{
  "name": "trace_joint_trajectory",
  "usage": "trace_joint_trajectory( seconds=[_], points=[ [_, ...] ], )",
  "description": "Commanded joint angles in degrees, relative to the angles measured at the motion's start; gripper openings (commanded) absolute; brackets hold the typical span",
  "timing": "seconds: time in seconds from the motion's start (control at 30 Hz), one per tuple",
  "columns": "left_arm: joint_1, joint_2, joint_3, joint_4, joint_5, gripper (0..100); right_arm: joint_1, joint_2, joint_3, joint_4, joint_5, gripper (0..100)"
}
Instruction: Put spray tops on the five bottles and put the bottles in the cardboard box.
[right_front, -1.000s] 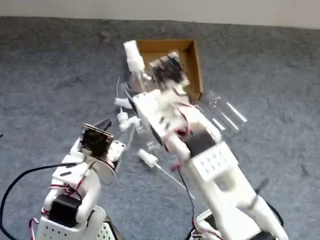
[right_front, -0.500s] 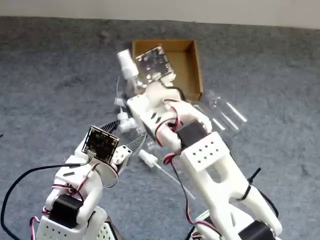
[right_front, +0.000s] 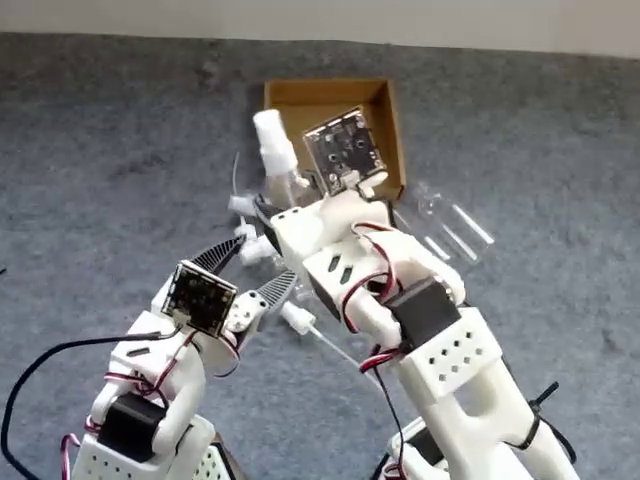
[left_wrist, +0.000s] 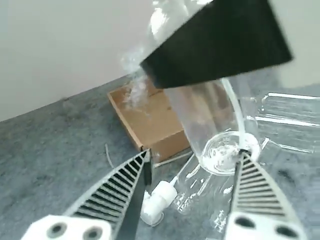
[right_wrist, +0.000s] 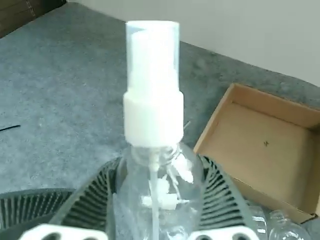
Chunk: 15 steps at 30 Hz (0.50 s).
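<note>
My right gripper (right_wrist: 160, 187) is shut on a clear bottle (right_wrist: 159, 182) with a white spray top (right_wrist: 152, 100), held upright. In the high view this bottle (right_front: 285, 180) hangs just in front of the cardboard box (right_front: 375, 100), which looks empty. My left gripper (left_wrist: 194, 156) is open, its fingers (left_wrist: 120, 192) on either side of and below the held bottle's base (left_wrist: 225, 157). From above, the left gripper (right_front: 255, 268) sits low, near the loose spray tops (right_front: 250, 242). Another spray top (right_front: 296, 318) with its tube lies on the carpet.
Clear bottles without tops (right_front: 452, 225) lie on the grey carpet right of the box, also seen as bottles (left_wrist: 287, 122) past the left gripper. A loose spray top (left_wrist: 157, 200) lies between the left fingers. The box (right_wrist: 265, 145) stands open beyond the held bottle.
My left gripper has opened and moved slightly to the right. The right arm has shifted the bottle slightly sideways and turned its wrist.
</note>
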<state>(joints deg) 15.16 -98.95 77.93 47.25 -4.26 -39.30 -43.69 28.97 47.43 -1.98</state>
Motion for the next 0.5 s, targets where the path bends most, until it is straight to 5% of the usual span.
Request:
trace_joint_trajectory(
  seconds=[0.0,0.47],
  points=[
    [-2.9,0.1,0.7,-4.6,-0.5,19,-0.7,-2.2,-0.8,1.5,-0.8,0.3],
    [-3.0,-0.4,0.8,-4.4,-0.5,19,8.5,0.5,-1.4,-3.4,4.0,0.3]
  ],
)
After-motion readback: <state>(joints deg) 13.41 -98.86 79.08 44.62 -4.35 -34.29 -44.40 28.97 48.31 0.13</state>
